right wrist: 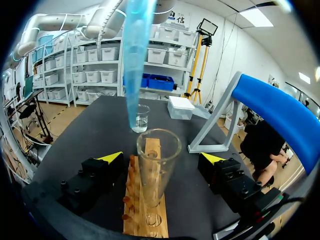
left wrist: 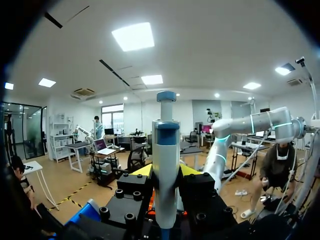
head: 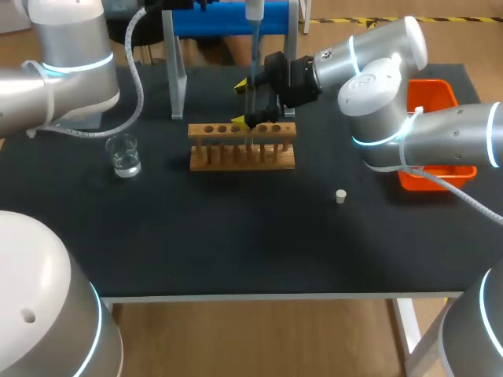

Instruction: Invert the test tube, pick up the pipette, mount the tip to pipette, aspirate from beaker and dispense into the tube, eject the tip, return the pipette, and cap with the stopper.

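Pipette [left wrist: 165, 150], clamped in left gripper [left wrist: 166, 171], hides most of its yellow fingertips [left wrist: 144, 170].

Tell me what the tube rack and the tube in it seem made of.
The light brown tube rack looks like matte wood: tan surface, dowel posts. The clear cylindrical test tube is probably glass, fully transparent with a bright rim; clear plastic cannot be excluded.

A black table [head: 236, 236] carries a wooden rack [head: 242, 149] near its middle, long side facing the front edge, with a row of round holes along its top. Behind the rack stands a stand [head: 177, 78] with grey legs and a blue top bar. An orange bin [head: 436, 93] sits at the far right corner, partly hidden.
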You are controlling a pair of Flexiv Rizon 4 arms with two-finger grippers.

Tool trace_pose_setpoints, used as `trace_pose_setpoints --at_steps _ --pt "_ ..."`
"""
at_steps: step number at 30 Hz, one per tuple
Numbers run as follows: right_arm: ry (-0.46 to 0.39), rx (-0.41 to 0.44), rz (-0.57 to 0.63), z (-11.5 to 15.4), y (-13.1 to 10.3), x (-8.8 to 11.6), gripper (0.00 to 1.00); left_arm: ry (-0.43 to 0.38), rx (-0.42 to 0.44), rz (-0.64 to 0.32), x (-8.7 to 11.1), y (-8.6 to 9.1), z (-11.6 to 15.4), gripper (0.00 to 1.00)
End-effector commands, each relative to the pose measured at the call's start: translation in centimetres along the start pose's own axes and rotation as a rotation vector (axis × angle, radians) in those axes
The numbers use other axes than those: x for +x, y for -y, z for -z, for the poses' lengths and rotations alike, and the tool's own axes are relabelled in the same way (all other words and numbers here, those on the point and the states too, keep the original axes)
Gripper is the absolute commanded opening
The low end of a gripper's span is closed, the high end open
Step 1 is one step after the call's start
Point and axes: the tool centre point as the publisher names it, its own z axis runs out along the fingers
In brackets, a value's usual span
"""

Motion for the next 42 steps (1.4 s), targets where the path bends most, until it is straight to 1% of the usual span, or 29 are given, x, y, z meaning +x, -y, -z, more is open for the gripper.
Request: trace_pose_setpoints --at_steps 1,14,28,36,42 --pt "0.000 0.002 0.000 0.0 0.0 0.0 1.00 -0.010 -0.007 -0.001 -0.5 -0.3 0.0 0.00" --pt "0.000 0.002 0.000 0.0 0.0 0.0 1.00 -0.005 0.007 -0.014 -0.7 -1.2 0.7 0.00" --pt "0.000 0.002 0.000 0.0 0.0 0.0 1.00 -0.003 -0.001 -0.009 -1.0 -2.3 1.2 0.00" --pt "0.000 0.002 0.000 0.0 0.0 0.0 1.00 0.009 -0.021 -0.023 -1.1 -2.4 1.4 0.00" --pt "0.000 0.002 0.000 0.0 0.0 0.0 1.00 0.015 -0.016 -0.051 -1.4 -2.3 1.5 0.00"
